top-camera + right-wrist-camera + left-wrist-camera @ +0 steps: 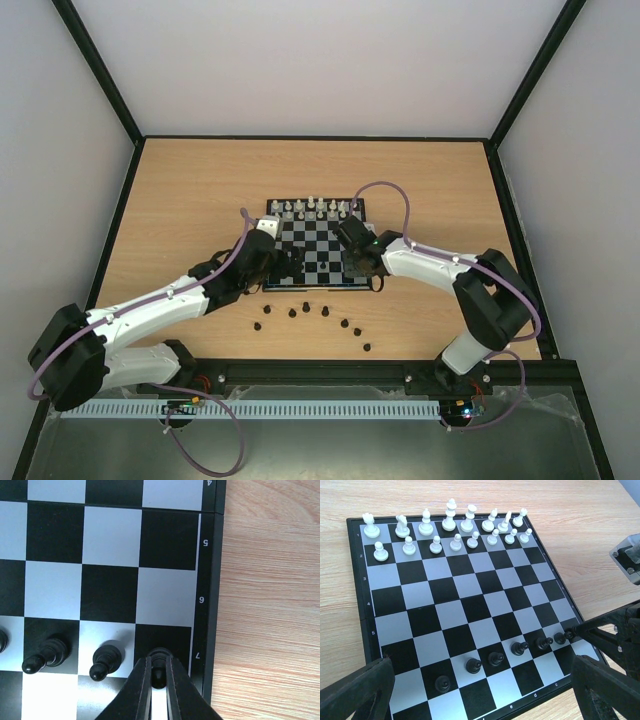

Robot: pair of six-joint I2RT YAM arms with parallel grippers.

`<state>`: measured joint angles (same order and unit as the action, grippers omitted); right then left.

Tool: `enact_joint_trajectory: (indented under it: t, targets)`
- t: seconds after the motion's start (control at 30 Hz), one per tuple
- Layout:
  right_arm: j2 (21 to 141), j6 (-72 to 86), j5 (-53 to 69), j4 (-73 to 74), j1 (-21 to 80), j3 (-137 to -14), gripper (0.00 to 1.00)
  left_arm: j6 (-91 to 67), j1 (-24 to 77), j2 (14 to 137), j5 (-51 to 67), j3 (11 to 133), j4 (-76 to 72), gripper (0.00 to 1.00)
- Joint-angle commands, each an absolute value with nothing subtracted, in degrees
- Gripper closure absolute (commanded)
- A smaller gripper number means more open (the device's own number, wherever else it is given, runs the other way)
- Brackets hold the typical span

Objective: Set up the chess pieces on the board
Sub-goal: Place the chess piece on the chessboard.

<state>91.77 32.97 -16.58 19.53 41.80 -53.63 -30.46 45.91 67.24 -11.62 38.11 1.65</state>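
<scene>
Black pawn (pixel 159 655), nipped between the closed tips of the right gripper (pixel 158 666), stands on the board (pixel 112 530) at its edge square. More black pawns (pixel 496 658) line that row. The left gripper (pixel 481 680) hangs wide open and empty over that side. Loose black pieces (pixel 305 306) dot the table (pixel 180 200) nearby.

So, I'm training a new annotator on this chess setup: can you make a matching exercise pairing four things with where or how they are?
Things:
1. white pieces
2. loose black pieces
3. left gripper
4. right gripper

Places or states:
A. shut on a black pawn at the edge of the board
B. open, at the board's near side
C. on the table, between the board and the arm bases
D. in the board's two far rows

Pairs: 1-D, 2-C, 3-B, 4-A
</scene>
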Motion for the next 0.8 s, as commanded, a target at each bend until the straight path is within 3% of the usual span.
enact_joint_trajectory:
  t: [0.0, 0.27, 0.5, 0.67, 0.77]
  targets:
    - [92.9, 31.9, -15.9, 19.8, 41.2, -54.6, 0.96, -30.6, 45.3, 67.8, -11.7, 38.0, 1.8, 0.01]
    - [93.5, 32.1, -16.2, 19.9, 40.9, -54.4, 0.92, -30.5, 45.1, 68.0, -11.6, 38.1, 1.8, 0.01]
    - [93.2, 32.2, -16.4, 20.1, 40.9, -54.1, 0.77, -30.7, 44.9, 68.5, -11.4, 38.0, 1.6, 0.01]
    - [90.1, 31.8, -17.4, 19.9, 40.9, -53.7, 0.75, -30.9, 44.8, 68.2, -11.7, 37.6, 1.4, 0.01]
    - [86.5, 31.4, -18.0, 19.4, 41.0, -52.7, 0.68, -31.0, 44.6, 68.6, -13.2, 37.9, 2.3, 0.01]
